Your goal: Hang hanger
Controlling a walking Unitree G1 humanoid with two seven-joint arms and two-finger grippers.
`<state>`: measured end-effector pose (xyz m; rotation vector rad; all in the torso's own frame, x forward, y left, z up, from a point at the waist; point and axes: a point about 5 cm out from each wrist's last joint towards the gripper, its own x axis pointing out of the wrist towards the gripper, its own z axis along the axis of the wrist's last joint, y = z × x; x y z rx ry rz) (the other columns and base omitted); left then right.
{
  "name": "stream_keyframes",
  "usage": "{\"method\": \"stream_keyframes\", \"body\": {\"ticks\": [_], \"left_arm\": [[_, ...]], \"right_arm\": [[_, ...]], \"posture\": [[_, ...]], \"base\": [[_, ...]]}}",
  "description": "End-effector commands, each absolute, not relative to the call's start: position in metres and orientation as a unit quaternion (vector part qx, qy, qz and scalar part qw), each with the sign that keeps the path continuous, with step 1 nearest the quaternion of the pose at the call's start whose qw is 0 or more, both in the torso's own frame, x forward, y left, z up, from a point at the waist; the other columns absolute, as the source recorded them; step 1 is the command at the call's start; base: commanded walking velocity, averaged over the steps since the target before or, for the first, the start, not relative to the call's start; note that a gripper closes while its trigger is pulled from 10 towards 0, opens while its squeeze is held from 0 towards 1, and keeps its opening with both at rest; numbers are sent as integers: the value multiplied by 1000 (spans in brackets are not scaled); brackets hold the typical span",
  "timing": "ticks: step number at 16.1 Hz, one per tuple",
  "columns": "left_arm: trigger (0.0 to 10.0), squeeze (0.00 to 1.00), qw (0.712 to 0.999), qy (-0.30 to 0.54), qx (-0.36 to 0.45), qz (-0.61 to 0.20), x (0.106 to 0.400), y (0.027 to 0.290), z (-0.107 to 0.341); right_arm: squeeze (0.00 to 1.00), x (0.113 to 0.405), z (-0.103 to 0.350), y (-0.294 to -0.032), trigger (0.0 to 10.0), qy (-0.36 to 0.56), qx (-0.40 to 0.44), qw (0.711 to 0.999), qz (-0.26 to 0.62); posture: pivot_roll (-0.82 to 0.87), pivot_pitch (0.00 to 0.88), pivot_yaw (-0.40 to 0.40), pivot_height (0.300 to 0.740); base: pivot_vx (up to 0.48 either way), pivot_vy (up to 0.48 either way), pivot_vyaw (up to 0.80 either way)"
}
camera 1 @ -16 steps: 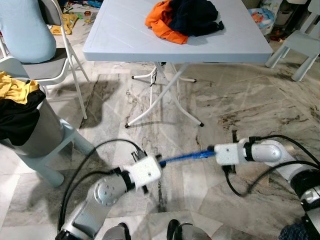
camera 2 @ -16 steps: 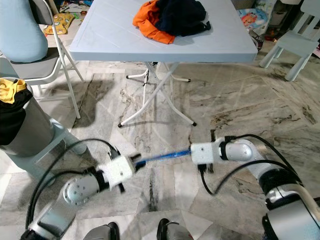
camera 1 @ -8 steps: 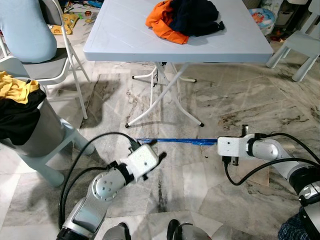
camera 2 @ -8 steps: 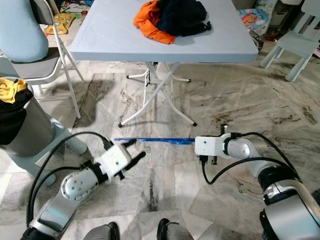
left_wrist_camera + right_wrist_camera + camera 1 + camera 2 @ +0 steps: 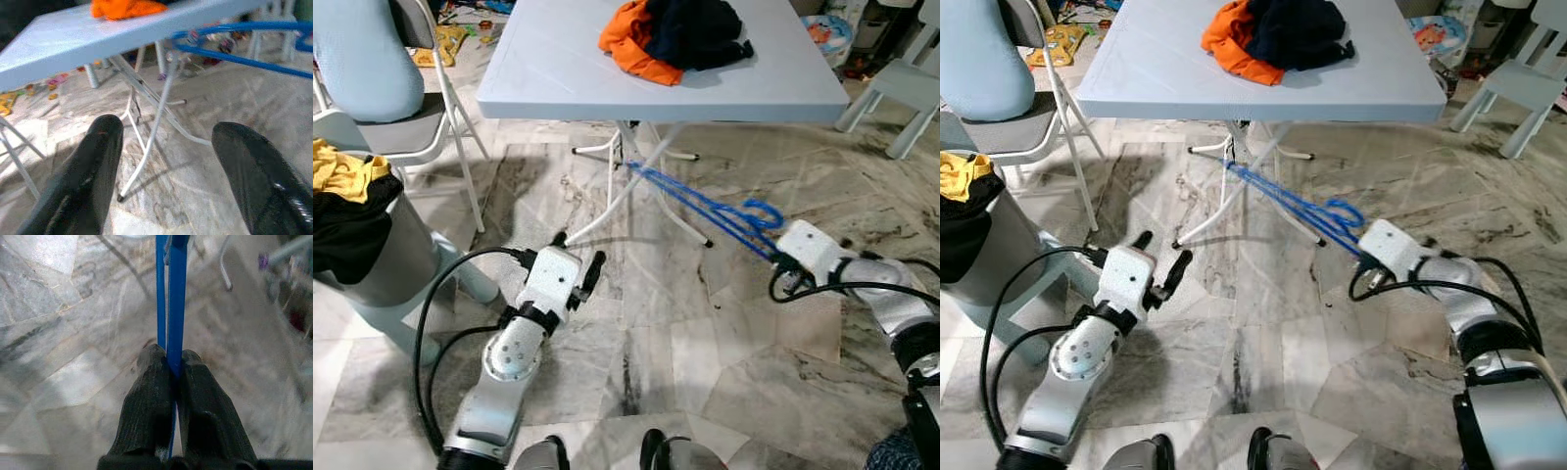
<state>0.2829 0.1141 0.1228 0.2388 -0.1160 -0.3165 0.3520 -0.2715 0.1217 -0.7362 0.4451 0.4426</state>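
- Since the earlier frame, the blue hanger (image 5: pixel 705 206) is swinging away toward the table, and the left gripper (image 5: pixel 576 275) is letting it go.
- Left eye view: the hanger is reaching toward the table (image 5: pixel 558 93) legs, below its front edge.
- Left wrist view: the left gripper (image 5: pixel 166 161), fingers spread, is holding nothing.
- Right wrist view: the right gripper (image 5: pixel 168 363) is pinching the hanger (image 5: pixel 172 293) alone, probably to carry it for hanging.

We look down on a grey-veined marble floor (image 5: pixel 705 323). At twelve o'clock stands a pale folding desk (image 5: pixel 558 73) carrying orange and dark clothes (image 5: pixel 671 34). At ten o'clock sits a folding chair (image 5: pixel 421 127), at two o'clock a small pale chair (image 5: pixel 901 88).
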Motion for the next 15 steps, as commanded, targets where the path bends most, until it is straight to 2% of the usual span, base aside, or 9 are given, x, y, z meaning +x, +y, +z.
{"method": "stream_keyframes", "body": {"ticks": [1, 5, 9, 10, 11, 12, 14, 15], "left_arm": [[10000, 1000, 983, -56, 114, -133, 281, 119, 123], [10000, 1000, 994, -60, 65, -66, 277, 132, 126], [10000, 1000, 999, -21, 17, -39, 276, 139, 120], [10000, 184, 999, -21, 16, -41, 275, 139, 120], [10000, 0, 999, -19, 16, -41, 275, 138, 119], [10000, 0, 999, -12, 4, -37, 273, 138, 117], [10000, 0, 999, -4, -18, -43, 272, 135, 115], [10000, 0, 999, -2, -20, -48, 272, 133, 115]], "right_arm": [[0, 345, 114, -282, 0, 232, -327, 897, 187], [0, 335, 101, -278, 0, 201, -216, 949, 115], [0, 324, 98, -266, 0, 153, -182, 970, 58], [0, 320, 98, -264, 0, 150, -176, 972, 29], [0, 313, 97, -263, 0, 160, -163, 974, 3], [0, 307, 93, -260, 314, 164, -153, 974, -17], [0, 294, 82, -254, 10000, 179, -135, 973, -56], [0, 290, 79, -250, 10000, 180, -132, 973, -64]], "posture": [[-32, 216, -42, 740], [-27, 212, -47, 740], [-31, 212, -45, 740], [-30, 211, -46, 740], [-27, 209, -49, 740], [-28, 205, -53, 740], [-29, 203, -53, 740], [-29, 203, -53, 740]], "base": [[0, 0, 0], [0, 0, 0], [0, 0, 0], [0, 0, 0], [0, 0, 0], [0, 0, 0], [0, 0, 0], [0, 0, 0]]}}
